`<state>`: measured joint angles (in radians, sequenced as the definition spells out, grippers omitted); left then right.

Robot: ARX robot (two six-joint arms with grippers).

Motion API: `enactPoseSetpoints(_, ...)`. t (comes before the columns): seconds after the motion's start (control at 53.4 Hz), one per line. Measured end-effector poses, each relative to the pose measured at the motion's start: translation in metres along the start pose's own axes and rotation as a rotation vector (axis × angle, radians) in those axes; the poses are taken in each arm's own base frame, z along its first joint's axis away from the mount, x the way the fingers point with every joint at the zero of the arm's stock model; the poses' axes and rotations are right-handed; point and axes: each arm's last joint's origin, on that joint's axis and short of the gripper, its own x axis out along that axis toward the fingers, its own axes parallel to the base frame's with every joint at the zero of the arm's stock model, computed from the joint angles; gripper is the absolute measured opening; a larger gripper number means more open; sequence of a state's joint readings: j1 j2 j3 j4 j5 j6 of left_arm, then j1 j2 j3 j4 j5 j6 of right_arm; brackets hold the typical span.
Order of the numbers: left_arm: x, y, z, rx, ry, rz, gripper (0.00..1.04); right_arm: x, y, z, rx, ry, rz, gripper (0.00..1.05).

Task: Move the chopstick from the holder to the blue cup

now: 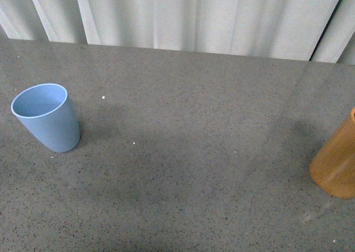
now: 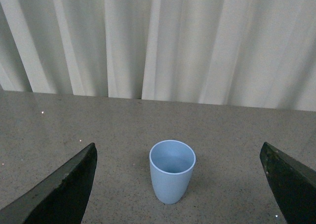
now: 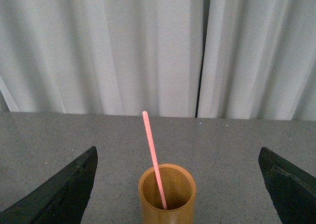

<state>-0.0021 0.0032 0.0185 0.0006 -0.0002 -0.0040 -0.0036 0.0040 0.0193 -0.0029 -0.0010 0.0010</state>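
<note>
The blue cup (image 1: 47, 117) stands upright and empty at the table's left; it also shows in the left wrist view (image 2: 172, 170). My left gripper (image 2: 177, 184) is open, its dark fingers (image 2: 64, 189) wide apart, with the cup ahead between them and untouched. The orange-brown holder (image 1: 336, 165) is cut off at the right edge of the front view. In the right wrist view the holder (image 3: 167, 194) stands upright with one reddish chopstick (image 3: 153, 155) leaning inside it. My right gripper (image 3: 177, 184) is open, set back from the holder and holding nothing. Neither arm shows in the front view.
The grey speckled table (image 1: 188, 152) stretches between the cup and the holder. White curtains (image 1: 183, 16) hang along the table's far edge. A dark gap between curtain panels (image 3: 201, 61) shows behind the holder.
</note>
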Motion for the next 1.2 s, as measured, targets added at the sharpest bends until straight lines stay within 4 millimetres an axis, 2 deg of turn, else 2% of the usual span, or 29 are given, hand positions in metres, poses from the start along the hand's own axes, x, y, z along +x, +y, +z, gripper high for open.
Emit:
enactPoseSetpoints(0.262,0.0,0.0,0.0,-0.001,0.0,0.002,0.98,0.0,0.0,0.0,0.0,0.0,0.0,0.95)
enactPoseSetpoints(0.412,0.009,0.005,-0.002,-0.131,0.25,0.21,0.98,0.0,0.0,0.0,0.0,0.0,0.0,0.95)
enactPoseSetpoints(0.487,0.032,0.012,0.012,-0.168,0.318,0.227,0.98,0.0,0.0,0.0,0.0,0.0,0.0,0.95)
enactPoseSetpoints(0.581,0.076,0.02,0.038,-0.18,0.443,0.198,0.98,0.0,0.0,0.0,0.0,0.0,0.0,0.95)
enactPoseSetpoints(0.656,0.104,0.022,0.044,-0.165,0.557,0.188,0.98,0.0,0.0,0.0,0.0,0.0,0.0,0.95)
enactPoseSetpoints(0.787,0.148,0.021,0.038,-0.155,0.749,0.153,0.98,0.0,0.0,0.0,0.0,0.0,0.0,0.95)
enactPoseSetpoints(0.918,0.181,0.016,0.033,-0.134,0.805,0.146,0.98,0.0,0.0,0.0,0.0,0.0,0.0,0.95)
enactPoseSetpoints(1.049,0.206,0.01,0.021,-0.1,0.856,0.153,0.98,0.0,0.0,0.0,0.0,0.0,0.0,0.95)
enactPoseSetpoints(1.199,0.217,0.006,0.0,-0.081,0.919,0.165,0.98,0.0,0.0,0.0,0.0,0.0,0.0,0.95)
